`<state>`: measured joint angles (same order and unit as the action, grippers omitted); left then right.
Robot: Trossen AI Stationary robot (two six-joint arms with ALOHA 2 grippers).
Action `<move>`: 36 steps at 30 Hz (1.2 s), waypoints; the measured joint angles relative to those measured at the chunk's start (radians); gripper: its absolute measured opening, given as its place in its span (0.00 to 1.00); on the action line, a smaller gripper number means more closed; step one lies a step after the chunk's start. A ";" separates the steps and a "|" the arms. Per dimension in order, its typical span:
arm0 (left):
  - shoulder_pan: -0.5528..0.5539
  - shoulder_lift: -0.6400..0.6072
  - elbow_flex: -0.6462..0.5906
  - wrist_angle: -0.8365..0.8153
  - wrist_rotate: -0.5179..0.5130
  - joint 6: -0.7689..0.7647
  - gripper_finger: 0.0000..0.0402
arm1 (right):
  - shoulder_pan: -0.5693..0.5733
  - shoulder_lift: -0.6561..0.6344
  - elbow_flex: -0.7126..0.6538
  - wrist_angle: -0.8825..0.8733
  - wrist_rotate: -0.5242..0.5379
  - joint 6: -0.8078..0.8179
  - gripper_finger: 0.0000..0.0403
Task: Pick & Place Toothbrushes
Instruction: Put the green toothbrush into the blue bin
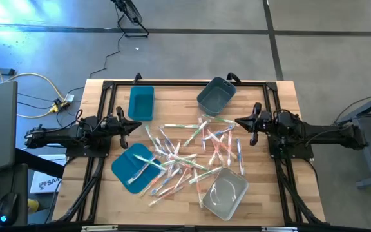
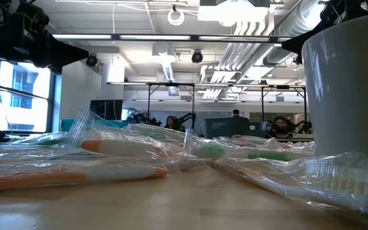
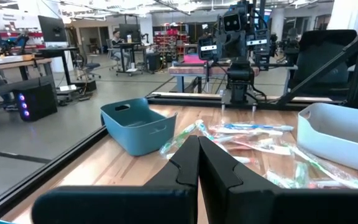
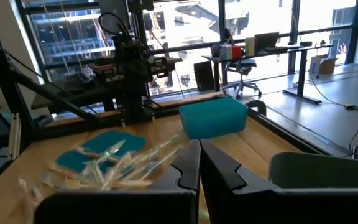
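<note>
Several wrapped toothbrushes (image 1: 192,154) lie scattered flat on the wooden table's middle, pale with green, orange and blue parts; a few rest on the flat teal lid (image 1: 134,166). They also show in the low view (image 2: 120,148), the left wrist view (image 3: 253,134) and the right wrist view (image 4: 126,163). My left gripper (image 1: 138,124) (image 3: 199,140) hovers shut at the pile's left side. My right gripper (image 1: 238,122) (image 4: 199,144) hovers shut at the pile's right side. Neither touches anything.
A teal bin (image 1: 141,103) and a grey bin (image 1: 216,95) stand at the far side, and a pale grey bin (image 1: 224,193) at the near side, close to the low camera (image 2: 350,83). A black frame (image 1: 185,83) borders the table. People sit in the room behind.
</note>
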<state>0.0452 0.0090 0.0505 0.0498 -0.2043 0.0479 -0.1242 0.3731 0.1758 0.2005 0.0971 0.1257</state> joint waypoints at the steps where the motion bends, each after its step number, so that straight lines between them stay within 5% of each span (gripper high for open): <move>1: 0.000 0.000 0.000 0.000 0.000 0.000 0.00 | 0.000 0.023 0.013 0.000 0.000 -0.001 0.01; 17: 0.000 0.000 0.002 0.000 0.000 0.000 0.00 | 0.000 0.371 0.271 0.000 0.013 -0.181 0.01; 28: 0.000 0.000 0.002 0.001 -0.060 0.053 0.00 | -0.011 0.626 0.368 0.083 0.138 -0.284 0.01; 36: 0.000 0.000 0.002 0.001 -0.060 0.053 0.00 | -0.040 0.815 0.528 -0.104 0.128 -0.270 0.01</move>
<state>0.0456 0.0087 0.0528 0.0509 -0.2646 0.1005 -0.1639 1.1879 0.7042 0.0964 0.2249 -0.1444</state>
